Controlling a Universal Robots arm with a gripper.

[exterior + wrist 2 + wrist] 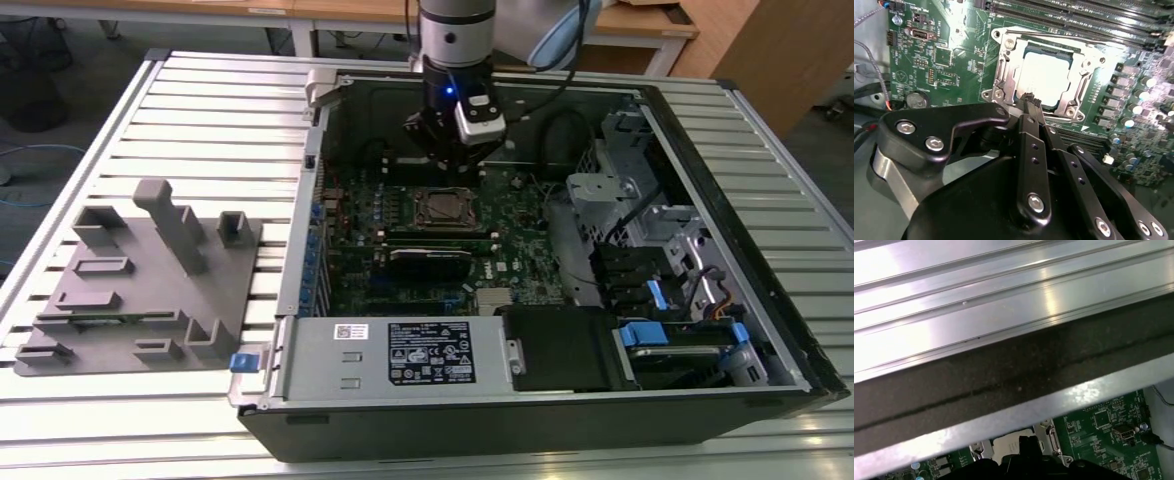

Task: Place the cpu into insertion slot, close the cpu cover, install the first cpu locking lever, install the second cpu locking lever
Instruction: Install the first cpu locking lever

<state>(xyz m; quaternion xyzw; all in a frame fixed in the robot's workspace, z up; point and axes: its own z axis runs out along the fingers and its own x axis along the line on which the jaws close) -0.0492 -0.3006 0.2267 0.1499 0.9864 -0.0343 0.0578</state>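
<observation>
The cpu [1046, 80] lies flat in the insertion slot [445, 207] on the green board, its pale metal top showing. The silver cpu cover [1007, 67] lies down around it, framing the chip through its window. My gripper [1030, 102] hangs just over the socket's far edge, its black fingers [1032, 145] drawn together to a narrow tip with nothing seen between them. In the exterior view the gripper [454, 160] stands inside the open case, just beyond the socket. In the first wrist view the cpu [1006, 442] peeks out beside the gripper [1028, 441]. I cannot make out how the locking levers stand.
The open computer case [747, 230] lies on a slatted aluminium table [214, 110]. A grey plastic fixture [147, 280] sits at the exterior view's left. Black memory slots [1079, 17] run beside the socket. A power supply [400, 355] and drive bays [667, 300] crowd the near and right sides.
</observation>
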